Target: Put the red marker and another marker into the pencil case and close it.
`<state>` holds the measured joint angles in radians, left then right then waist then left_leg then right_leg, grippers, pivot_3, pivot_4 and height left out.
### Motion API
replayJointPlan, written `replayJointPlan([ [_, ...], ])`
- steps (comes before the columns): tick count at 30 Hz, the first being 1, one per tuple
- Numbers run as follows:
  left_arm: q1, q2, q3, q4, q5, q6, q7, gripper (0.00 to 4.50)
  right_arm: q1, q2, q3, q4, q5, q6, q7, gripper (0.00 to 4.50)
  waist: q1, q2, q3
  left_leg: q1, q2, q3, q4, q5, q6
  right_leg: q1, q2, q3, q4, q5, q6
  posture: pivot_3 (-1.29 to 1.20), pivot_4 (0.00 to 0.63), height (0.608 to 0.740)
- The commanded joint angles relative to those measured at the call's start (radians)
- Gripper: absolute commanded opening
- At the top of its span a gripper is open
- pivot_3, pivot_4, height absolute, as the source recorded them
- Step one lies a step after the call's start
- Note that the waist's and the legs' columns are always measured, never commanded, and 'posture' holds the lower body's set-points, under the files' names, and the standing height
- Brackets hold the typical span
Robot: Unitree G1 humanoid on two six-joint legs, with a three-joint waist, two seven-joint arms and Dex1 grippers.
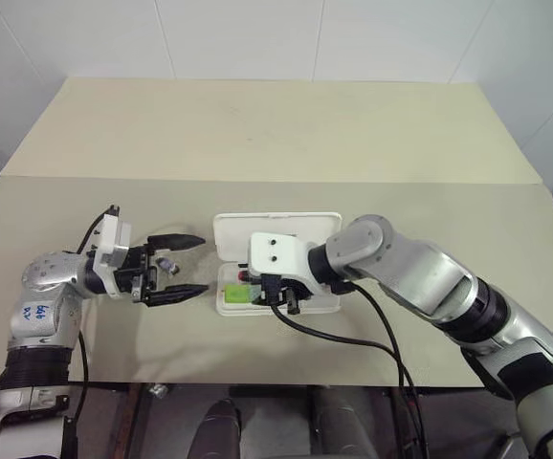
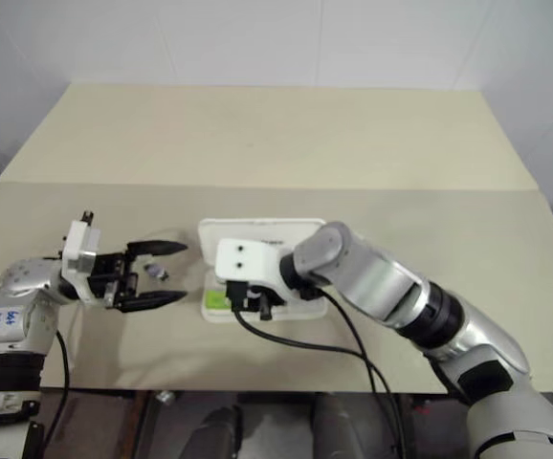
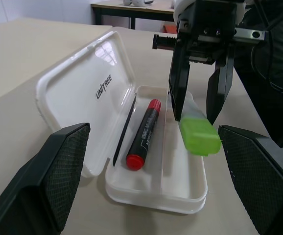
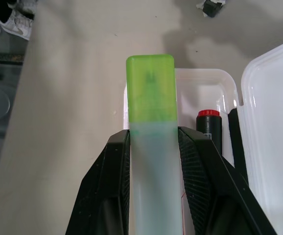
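The white pencil case [image 3: 85, 90] lies open on the table, its UNITREE lid tilted back. The red marker [image 3: 144, 129] lies in its tray [image 3: 153, 193], beside a thin black stick [image 3: 124, 128]. My right gripper [image 3: 194, 116] hangs over the tray's near side, shut on the lime-green marker [image 4: 150, 88], whose green cap sticks out past the fingertips and slopes down toward the tray's end. My left gripper [image 1: 202, 264] stands open just left of the case, pointing at it with nothing between its fingers.
A small dark-and-grey bit [image 1: 166, 263] lies on the table between my left gripper's fingers. The beige table [image 1: 276, 134] runs wide behind the case, with a seam across it. Its front edge is close behind my arms.
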<state>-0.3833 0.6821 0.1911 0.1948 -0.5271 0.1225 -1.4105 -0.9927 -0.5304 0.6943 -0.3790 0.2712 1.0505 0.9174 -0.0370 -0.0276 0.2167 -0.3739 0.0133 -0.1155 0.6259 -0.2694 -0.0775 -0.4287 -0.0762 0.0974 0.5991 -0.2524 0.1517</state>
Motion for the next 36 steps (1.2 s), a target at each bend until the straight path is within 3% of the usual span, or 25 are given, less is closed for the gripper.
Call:
replayJointPlan([
  [1,0.007,0.018,0.026,-0.043,-0.026,0.000,0.004,4.50,-0.029,0.016,0.009,0.010,-0.025,-0.020,0.006,1.10,0.000,0.000,0.000,0.000,0.000,0.000,0.000,0.000,0.000,0.000,0.000,0.000,0.000,0.000,0.000,0.00,0.150,0.740],
  [22,0.012,0.013,0.024,-0.064,-0.028,0.003,0.016,4.50,-0.025,0.053,0.040,0.016,-0.066,-0.031,0.032,1.10,-0.021,0.000,0.000,0.000,0.000,0.000,-0.003,0.000,0.000,-0.001,0.000,0.000,-0.001,0.000,0.000,0.00,0.150,0.740],
  [32,0.007,0.014,0.023,-0.060,-0.028,0.003,0.017,4.50,-0.019,0.045,0.023,-0.001,-0.071,-0.044,0.048,4.48,-0.021,0.000,0.000,0.000,0.000,0.000,-0.003,0.000,0.000,-0.001,0.000,0.000,-0.001,0.000,0.000,0.00,0.150,0.740],
  [36,0.014,0.017,0.031,-0.064,-0.026,0.009,0.032,4.50,0.002,0.043,-0.035,-0.021,-0.044,-0.051,0.046,4.48,-0.020,0.000,0.000,0.000,0.000,0.000,-0.003,0.000,0.000,-0.001,0.000,0.000,-0.001,0.000,0.000,0.00,0.150,0.740],
])
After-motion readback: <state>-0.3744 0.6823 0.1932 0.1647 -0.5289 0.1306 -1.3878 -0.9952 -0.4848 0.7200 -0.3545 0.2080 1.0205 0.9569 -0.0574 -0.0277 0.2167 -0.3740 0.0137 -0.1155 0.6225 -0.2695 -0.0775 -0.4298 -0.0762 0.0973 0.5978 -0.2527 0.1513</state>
